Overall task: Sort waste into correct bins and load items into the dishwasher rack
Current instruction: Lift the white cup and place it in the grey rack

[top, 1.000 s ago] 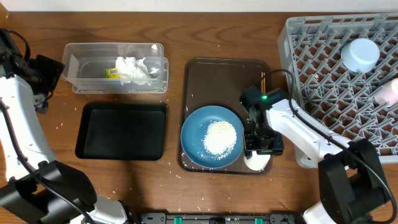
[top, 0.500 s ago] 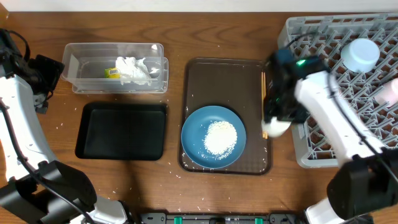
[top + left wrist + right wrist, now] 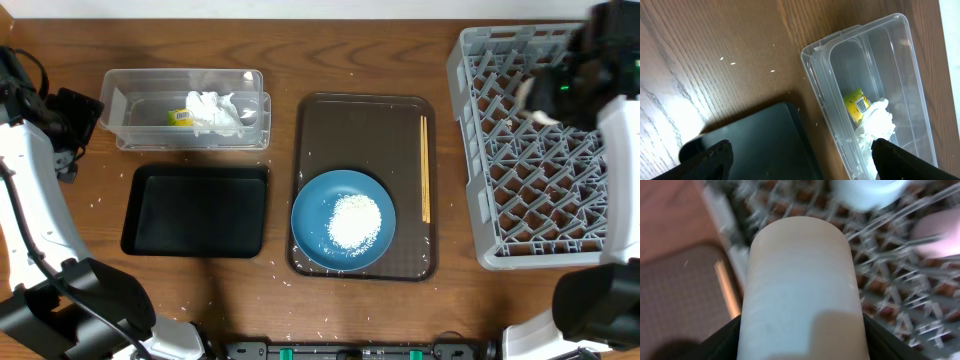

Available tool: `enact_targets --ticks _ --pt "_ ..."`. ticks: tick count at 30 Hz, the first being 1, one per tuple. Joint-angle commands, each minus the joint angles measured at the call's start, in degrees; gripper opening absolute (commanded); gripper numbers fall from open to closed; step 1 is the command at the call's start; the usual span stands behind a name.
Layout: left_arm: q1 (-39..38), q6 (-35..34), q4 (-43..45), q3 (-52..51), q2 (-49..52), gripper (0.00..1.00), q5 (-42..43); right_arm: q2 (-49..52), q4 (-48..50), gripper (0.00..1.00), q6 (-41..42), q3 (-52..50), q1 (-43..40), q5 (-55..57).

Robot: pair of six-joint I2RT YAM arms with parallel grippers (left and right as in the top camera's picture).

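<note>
Change: a second ago my right gripper (image 3: 540, 100) sat low at the near right corner of the brown rectangular serving tray (image 3: 360, 130). Now it is up over the far part of the large square grey lattice rack (image 3: 530, 200), and the cup has come with it.
Right gripper: its fingers are clamped on the sides of a small white cup (image 3: 800, 290), which fills my wrist view.
Beneath it: blurred rack lattice, with a small light blue bowl (image 3: 867, 190) just beyond the cup.
To its left: thin wooden chopsticks (image 3: 425, 165), now uncovered, lie along the tray's right edge. The large dark blue round plate (image 3: 310, 215) has not moved and carries the heap of white rice (image 3: 355, 222).
Left gripper (image 3: 802, 162): fingers spread wide with nothing between them; it has not moved.
To its right: a clear rectangular plastic container (image 3: 815, 65) holds a yellow-green snack wrapper (image 3: 856, 104) touching a crumpled white paper napkin (image 3: 875, 125). The shallow black rectangular tray (image 3: 200, 210) lies just nearer.
Writing: I see a barcode on the wrapper and can read no words.
</note>
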Motion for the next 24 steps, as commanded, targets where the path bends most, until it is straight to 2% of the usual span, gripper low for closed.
enact_targets --ticks 1,10,24 --pt "0.24 0.55 -0.17 -0.13 0.33 0.91 -0.26 -0.02 2.47 0.61 -1.88 1.05 -4.7 0.63" --pt "0.24 0.57 -0.17 -0.13 0.33 0.91 -0.26 3.17 7.02 0.62 -3.19 0.96 -12.9 0.63" --pt "0.24 0.57 -0.17 -0.13 0.33 0.91 -0.26 9.29 5.35 0.68 -3.15 0.92 -14.36 0.24"
